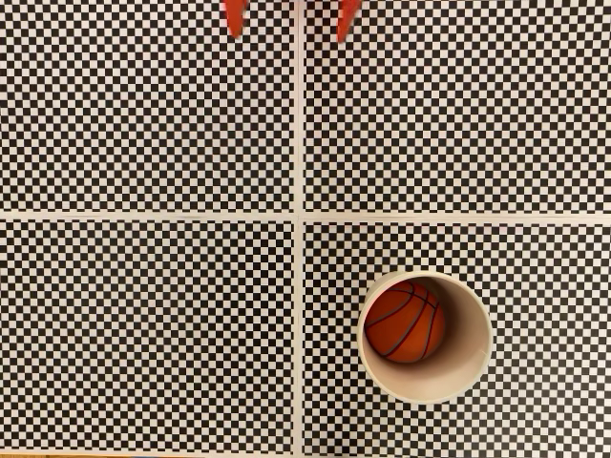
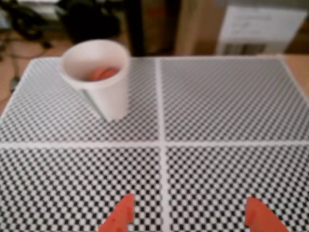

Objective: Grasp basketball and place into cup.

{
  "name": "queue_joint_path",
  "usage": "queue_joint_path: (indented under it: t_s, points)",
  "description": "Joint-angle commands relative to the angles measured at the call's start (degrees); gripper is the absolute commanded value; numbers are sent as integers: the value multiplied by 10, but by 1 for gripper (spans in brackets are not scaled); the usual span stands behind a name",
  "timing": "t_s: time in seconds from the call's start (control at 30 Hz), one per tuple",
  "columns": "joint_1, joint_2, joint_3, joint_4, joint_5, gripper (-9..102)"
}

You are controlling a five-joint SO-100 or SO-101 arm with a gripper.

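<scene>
Orange plastic fingertips mark the two-finger gripper at the bottom edge of the wrist view, one tip left of centre and one toward the lower right, with a broad stretch of checkered mat between them. The jaws stand spread apart and nothing sits between them. In the fixed view the same gripper shows as two red-orange points at the top edge, either side of the pale vertical seam of the mat.

Beyond the tips lies the black-and-white checkered mat, split into four panels by pale lines, and bare across the middle of the wrist view.

Farther on, in the upper left of the wrist view, stands the wide cream-white paper cup, upright, with a sliver of orange visible inside its mouth. The fixed view settles what that is: the small orange basketball with thin black seams rests at the bottom of the cup, in the lower right panel of that frame, pressed toward the left side of the pale interior.

From the gripper the ball lies ahead and to the left in the wrist view, well apart. Since the ball is inside the cup and the fingers are empty, the placing looks done, and no further reach seems called for.

At the far top of the wrist view are blurred dark shapes and a cardboard box.
</scene>
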Motion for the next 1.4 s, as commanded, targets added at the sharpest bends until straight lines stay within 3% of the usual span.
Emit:
queue_joint_path:
  t_s: [0.0,0.23,0.53,0.77,0.97,1.2,1.37]
  points:
    - [18,24,25,-8,-12,27]
    - [17,24,40,-81,-5,24]
    - [6,24,155,-361,4,25]
    - [11,24,276,-553,-16,19]
    - [8,23,332,-606,-11,12]
    - [15,23,361,-607,-8,0]
    - [18,23,387,-610,-29,0]
